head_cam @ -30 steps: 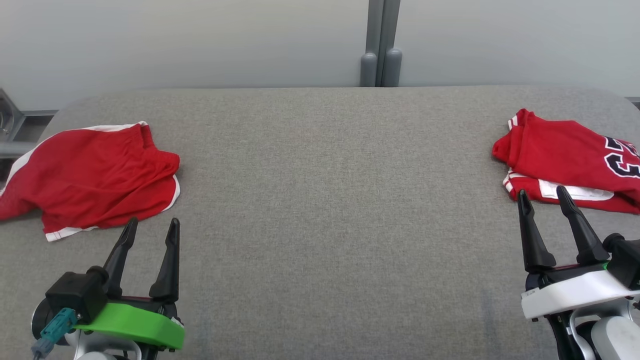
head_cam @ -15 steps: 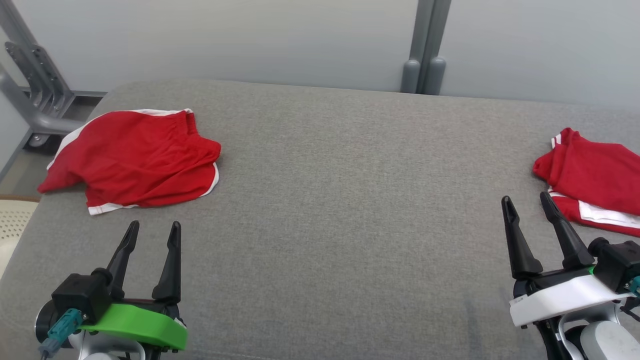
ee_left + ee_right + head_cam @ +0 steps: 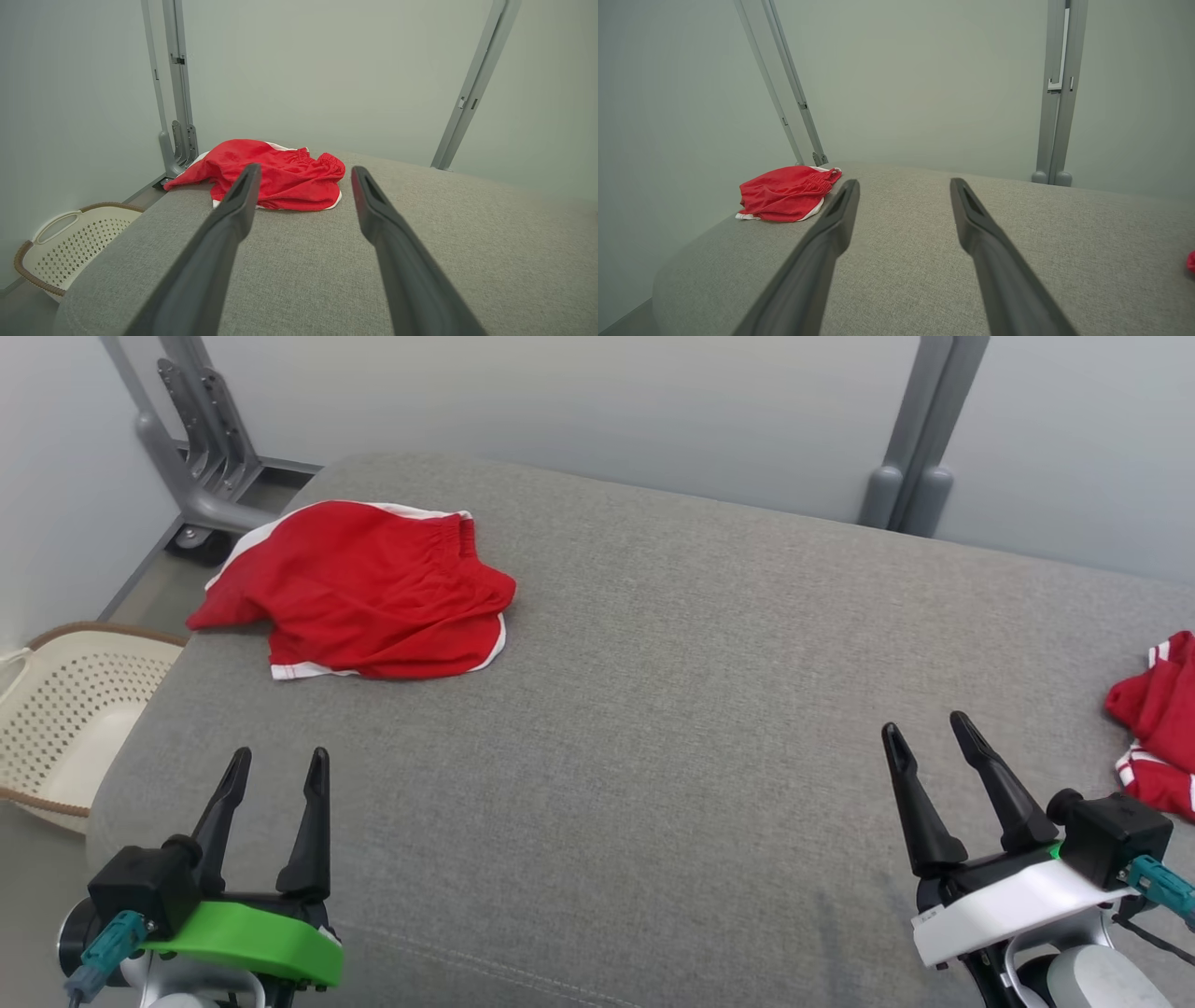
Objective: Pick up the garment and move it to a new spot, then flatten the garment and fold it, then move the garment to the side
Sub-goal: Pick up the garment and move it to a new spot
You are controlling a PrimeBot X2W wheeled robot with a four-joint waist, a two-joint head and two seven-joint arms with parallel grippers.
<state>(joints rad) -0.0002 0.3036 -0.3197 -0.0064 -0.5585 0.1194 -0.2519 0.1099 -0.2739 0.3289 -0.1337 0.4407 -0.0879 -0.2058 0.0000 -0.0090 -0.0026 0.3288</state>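
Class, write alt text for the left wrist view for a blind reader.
Crumpled red shorts lie at the far left corner of a grey fabric surface, ahead of the left gripper, its jaws open and empty. A cream perforated basket sits on the floor.

The shorts [image 3: 373, 588] are red with white trim, the desk [image 3: 672, 691] heathered grey. A second garment [image 3: 1158, 728] is red, white-striped. The basket [image 3: 65, 709] is cream, dotted with holes, brown-rimmed. The left claw [image 3: 280, 756] has black fingers on green, the right claw [image 3: 924, 723] black on white.
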